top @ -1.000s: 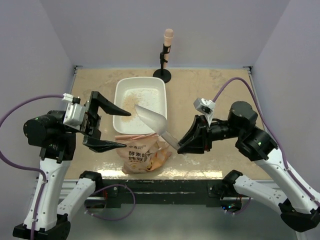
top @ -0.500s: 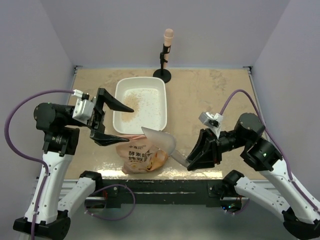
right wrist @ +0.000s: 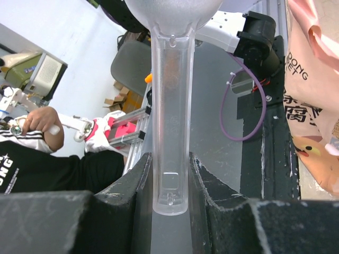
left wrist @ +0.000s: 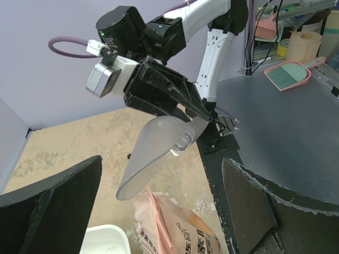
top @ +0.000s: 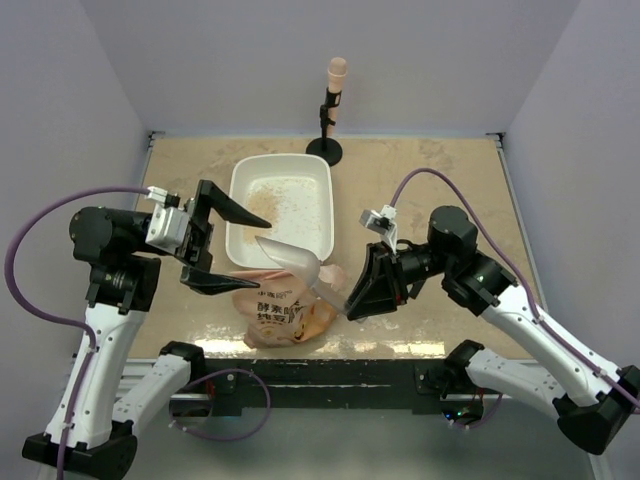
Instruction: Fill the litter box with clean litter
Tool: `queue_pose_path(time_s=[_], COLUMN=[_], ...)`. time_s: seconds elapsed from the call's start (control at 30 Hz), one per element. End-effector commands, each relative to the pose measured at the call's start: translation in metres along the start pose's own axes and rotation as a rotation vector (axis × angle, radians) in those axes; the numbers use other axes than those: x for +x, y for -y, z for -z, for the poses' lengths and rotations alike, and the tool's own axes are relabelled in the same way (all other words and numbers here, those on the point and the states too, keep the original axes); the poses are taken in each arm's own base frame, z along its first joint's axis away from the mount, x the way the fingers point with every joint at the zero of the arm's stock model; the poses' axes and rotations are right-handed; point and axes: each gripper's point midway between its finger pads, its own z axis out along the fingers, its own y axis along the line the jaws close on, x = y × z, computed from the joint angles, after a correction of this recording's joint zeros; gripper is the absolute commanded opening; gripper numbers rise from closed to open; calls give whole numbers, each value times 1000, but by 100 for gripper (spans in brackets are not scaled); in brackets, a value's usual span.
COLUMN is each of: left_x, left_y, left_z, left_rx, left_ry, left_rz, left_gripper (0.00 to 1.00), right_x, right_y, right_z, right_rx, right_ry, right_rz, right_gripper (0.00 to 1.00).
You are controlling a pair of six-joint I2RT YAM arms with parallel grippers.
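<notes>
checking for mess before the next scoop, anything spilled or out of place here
Nothing clearly spilled, though stray grains would be hard to spot on the mottled table. The orange-pink bag slumps crumpled by the near edge, and the litter box holds only a thin scatter of clean litter. The right gripper holds the scoop.

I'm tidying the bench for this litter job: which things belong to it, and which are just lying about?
In use: white shallow plastic tray; tan litter granules in it; clear plastic scoop in the right gripper; crinkly orange-pink bag.
Lying about: black stand with peach tip.
</notes>
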Motion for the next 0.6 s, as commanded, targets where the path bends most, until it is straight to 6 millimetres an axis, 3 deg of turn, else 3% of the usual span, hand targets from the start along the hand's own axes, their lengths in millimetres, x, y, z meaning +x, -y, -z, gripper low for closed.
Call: queue_pose_path(time_s=[0.0, 0.23, 0.43, 0.47, 0.57], left_x=[5, 16, 20, 19, 16], left_y=[8, 9, 5, 5, 4], left_z=[-1, -1, -2, -3, -3], left_rx=[78, 100, 104, 106, 110], left_ry=[-16, -19, -19, -19, -19], left_rz=[-60, -54, -34, -36, -42], left_gripper=[100, 100, 81, 71, 58], right_x=[-21, -28, -29, -30, -28], right_y=[-20, -29, -32, -33, -30], right_z=[-3, -6, -8, -8, -11], right_rx=[-65, -89, -98, -99, -99], right_ry=[10, 9, 2, 2, -6], right_rz=[104, 125, 127, 130, 121], right_gripper=[0, 0, 0, 0, 0])
